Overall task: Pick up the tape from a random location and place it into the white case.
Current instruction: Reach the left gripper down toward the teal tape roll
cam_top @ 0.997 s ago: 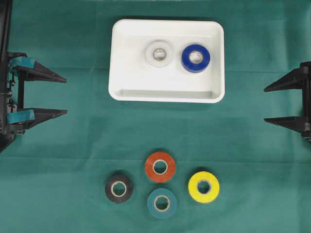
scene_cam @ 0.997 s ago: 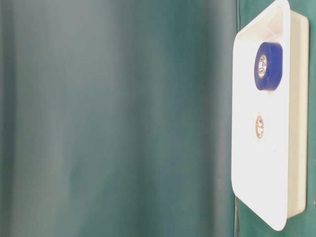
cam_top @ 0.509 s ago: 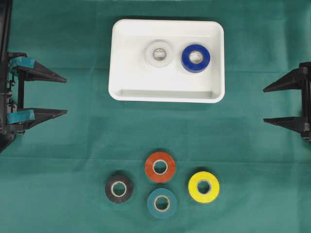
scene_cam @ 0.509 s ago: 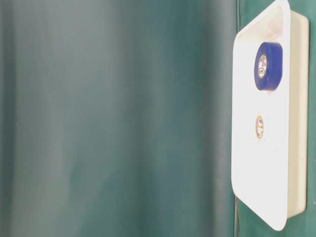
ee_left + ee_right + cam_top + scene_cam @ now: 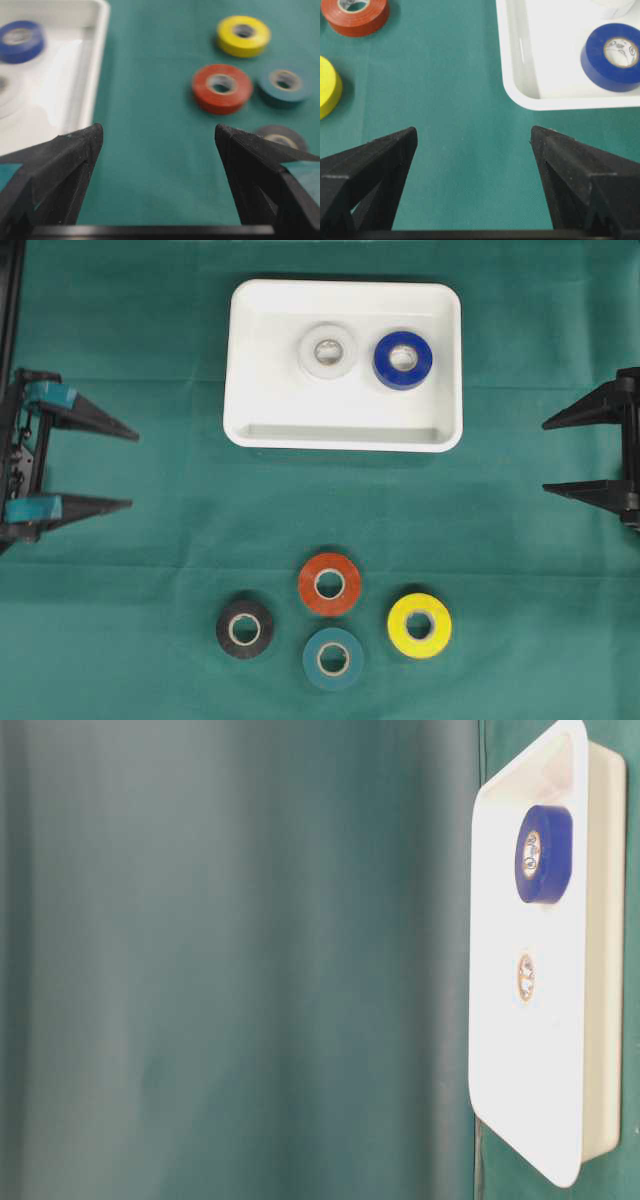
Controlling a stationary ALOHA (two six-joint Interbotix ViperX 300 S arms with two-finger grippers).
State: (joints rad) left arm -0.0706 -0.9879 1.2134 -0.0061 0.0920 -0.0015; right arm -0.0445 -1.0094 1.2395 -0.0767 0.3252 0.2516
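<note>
The white case (image 5: 260,360) lies at the top middle of the green cloth, with a white tape roll (image 5: 328,350) and a blue roll (image 5: 403,360) inside. On the cloth below it lie several rolls: red (image 5: 329,584), black (image 5: 245,629), teal (image 5: 333,658) and yellow (image 5: 419,625). My left gripper (image 5: 135,470) hangs open at the left edge, empty, its fingertips pointing right. At the right edge my right gripper (image 5: 545,456) is open and empty too. The left wrist view shows the red roll (image 5: 222,88) ahead of the open left gripper (image 5: 159,132).
Green cloth covers the whole table. The table-level view shows the case (image 5: 500,1070) on end with the blue roll (image 5: 543,853). In the right wrist view the case corner (image 5: 520,95) sits ahead right, the red roll (image 5: 356,16) and yellow roll (image 5: 327,85) ahead left.
My left gripper has shifted slightly down the overhead view, toward the near side of the table. The right gripper and all the rolls stay where they were.
</note>
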